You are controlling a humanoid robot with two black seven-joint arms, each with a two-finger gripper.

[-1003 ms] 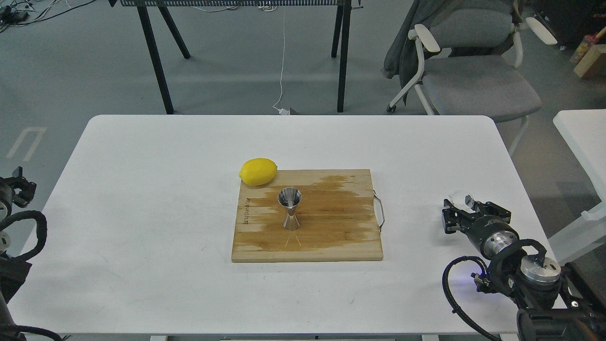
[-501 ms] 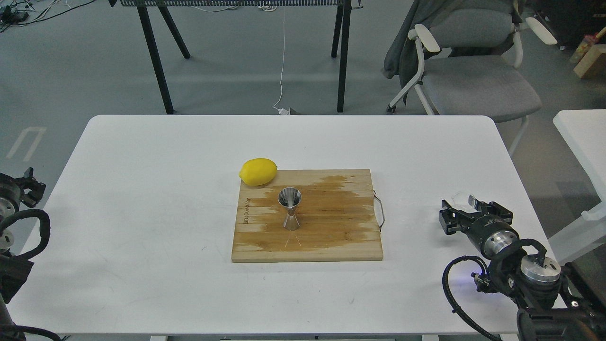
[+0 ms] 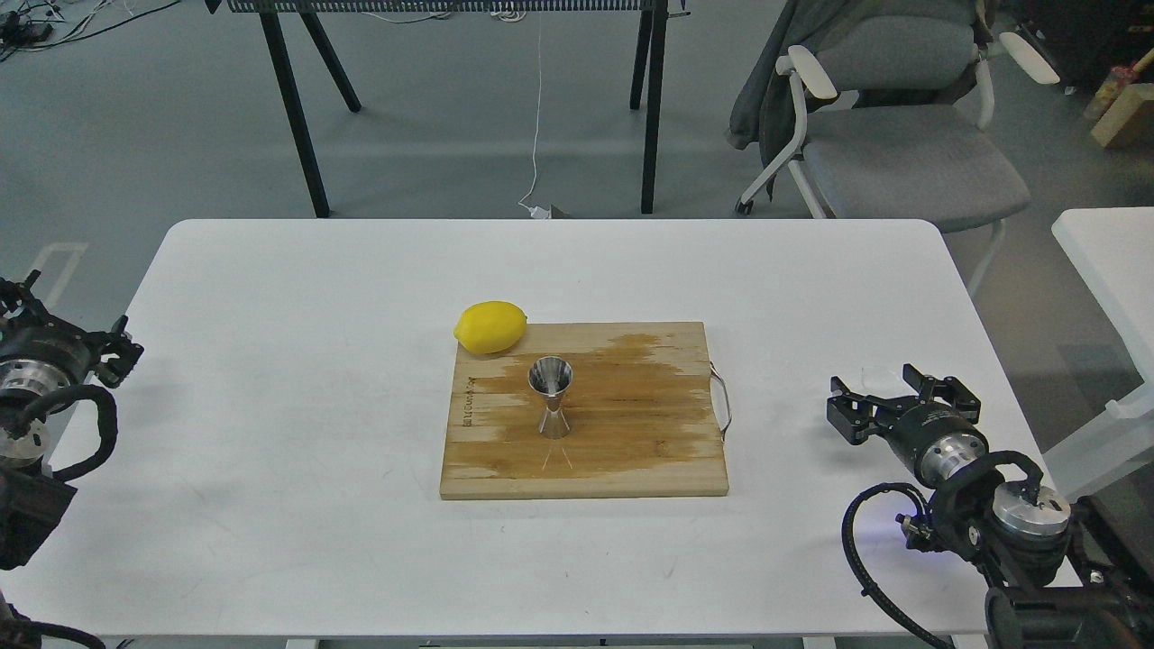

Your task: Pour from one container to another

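The steel jigger (image 3: 550, 395) stands upright in the middle of the wooden cutting board (image 3: 631, 451). The tiny clear glass cup (image 3: 876, 373) shows only faintly on the white table at the right, just beyond my right gripper (image 3: 894, 399). That gripper is open, its fingers (image 3: 845, 416) spread wide to either side of the cup and nothing held between them. My left gripper (image 3: 70, 317) hovers at the table's left edge, far from the board, open and empty.
A yellow lemon (image 3: 490, 326) lies at the board's far left corner. The board has a metal handle (image 3: 724, 401) on its right side. A grey office chair (image 3: 892, 144) and black table legs (image 3: 302, 135) stand beyond the table (image 3: 270, 361).
My right gripper's fingers have spread wider apart around the glass cup. My left arm has moved right, toward the table's left edge.
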